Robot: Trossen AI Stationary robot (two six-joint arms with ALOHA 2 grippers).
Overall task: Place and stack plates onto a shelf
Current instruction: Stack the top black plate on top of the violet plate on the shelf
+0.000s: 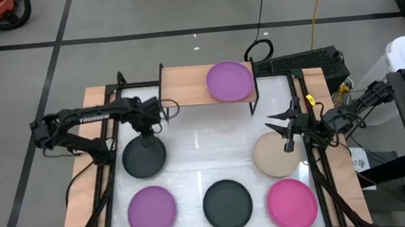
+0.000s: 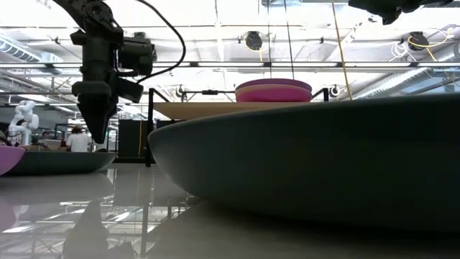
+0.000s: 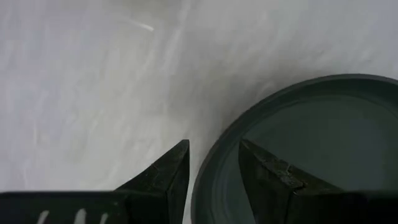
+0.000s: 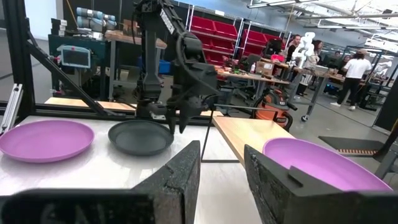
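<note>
Left end effector (image 3: 214,180) is hanging open, straddling the far rim of the dark grey plate (image 1: 144,156) at table left. Risk: shallow bite slipping off during lift. Right end effector (image 1: 286,131), open, is waiting over the beige plate (image 1: 276,156).

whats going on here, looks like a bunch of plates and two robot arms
The left gripper is open over the rim of a dark grey plate, one finger on each side of the edge. The right gripper hangs above the beige plate, holding nothing. The shelf carries a purple plate stacked on a beige and a magenta one. Four plates in all sit on the table besides the beige one.
</note>
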